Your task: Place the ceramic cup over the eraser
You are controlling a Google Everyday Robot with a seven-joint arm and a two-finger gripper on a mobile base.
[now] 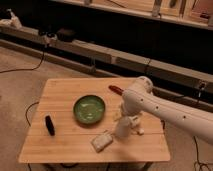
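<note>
The off-white ceramic cup (122, 128) stands upright on the wooden table (65, 145), right of the middle. My gripper (131, 120) hangs from the white arm (160, 107) open above the cup. The eraser (49, 125), a small black bar, lies near the table's left edge, far from the cup, with the green bowl (90, 109) between them.
A cream rectangular block (102, 141) lies in front of the cup near the table's front edge. A small red oblong thing (115, 89) lies at the back edge. A small white thing (140, 131) lies right of the cup. Cables run across the floor at the left.
</note>
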